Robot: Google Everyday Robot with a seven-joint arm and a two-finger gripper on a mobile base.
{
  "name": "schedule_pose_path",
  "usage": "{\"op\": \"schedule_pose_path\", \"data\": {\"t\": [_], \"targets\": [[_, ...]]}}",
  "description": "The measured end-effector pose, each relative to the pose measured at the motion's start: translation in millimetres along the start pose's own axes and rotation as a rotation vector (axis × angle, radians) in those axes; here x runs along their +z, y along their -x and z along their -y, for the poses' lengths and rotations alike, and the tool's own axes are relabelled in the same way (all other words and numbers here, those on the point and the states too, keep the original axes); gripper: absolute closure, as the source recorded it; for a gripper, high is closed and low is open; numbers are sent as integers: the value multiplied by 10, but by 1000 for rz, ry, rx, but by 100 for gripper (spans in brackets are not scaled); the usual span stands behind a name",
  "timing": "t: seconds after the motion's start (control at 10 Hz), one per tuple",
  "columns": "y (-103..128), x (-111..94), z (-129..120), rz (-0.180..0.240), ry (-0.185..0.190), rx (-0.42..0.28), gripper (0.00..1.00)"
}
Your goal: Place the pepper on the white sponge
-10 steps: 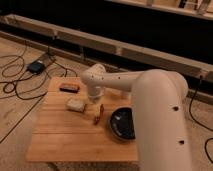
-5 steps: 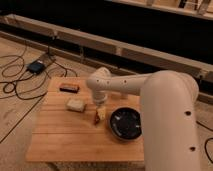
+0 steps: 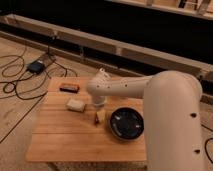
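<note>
Wooden table [image 3: 60,140] lies under my gripper [image 3: 101,116], beside what seems the pepper [image 3: 97,118], at four o'clock from the white sponge [image 3: 76,104]; whether it's clamped, I cannot tell.

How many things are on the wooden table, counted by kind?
pepper: 1
white sponge: 1
dark bowl: 1
black rectangular object: 1
Total: 4
The claw hangs just behind the pepper, beside the white sponge.
</note>
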Motion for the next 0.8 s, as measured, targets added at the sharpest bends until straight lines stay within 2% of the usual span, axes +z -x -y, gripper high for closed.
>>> {"op": "schedule_pose_path", "data": {"t": [0.3, 0.8], "targets": [[92, 88, 74, 0, -18, -16, 29], [115, 120, 186, -14, -23, -28, 78]]}}
